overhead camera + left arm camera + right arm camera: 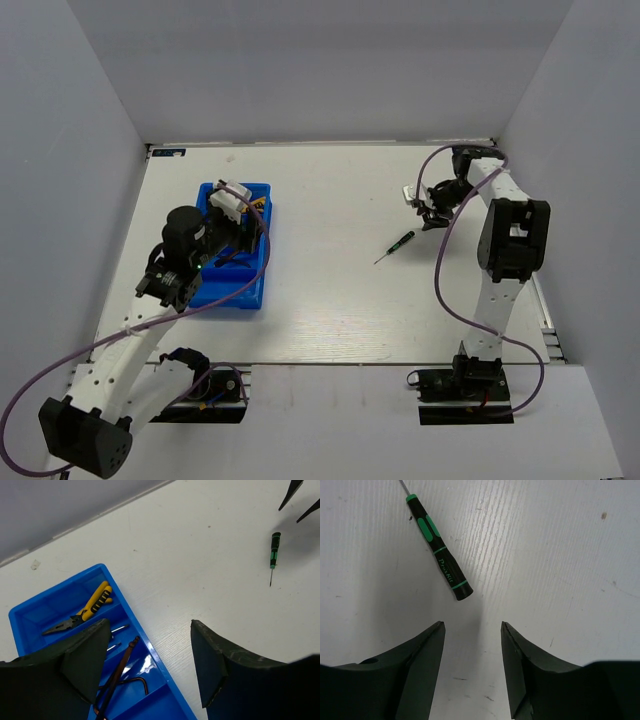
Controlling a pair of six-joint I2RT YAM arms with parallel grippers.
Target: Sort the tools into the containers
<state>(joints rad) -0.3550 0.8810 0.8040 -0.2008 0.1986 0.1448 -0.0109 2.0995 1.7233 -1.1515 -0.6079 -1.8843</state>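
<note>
On the white table [330,310] a slim green-and-black screwdriver [437,555] lies just beyond the right hand [472,625], parted and empty, while the left hand [150,622] hangs wide above the blue plastic bin [50,605] holding yellow-handled pliers [82,612] and, seemingly, hex keys [120,672].

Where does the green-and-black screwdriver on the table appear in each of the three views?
Top external: the green-and-black screwdriver lies right of centre on the white table, far from the blue bin.
Left wrist: upper right, small, tip pointing down.
Right wrist: upper left, large, diagonal.
Shared landmark: the right gripper, open and empty, next to the screwdriver's handle end in every view.
</note>
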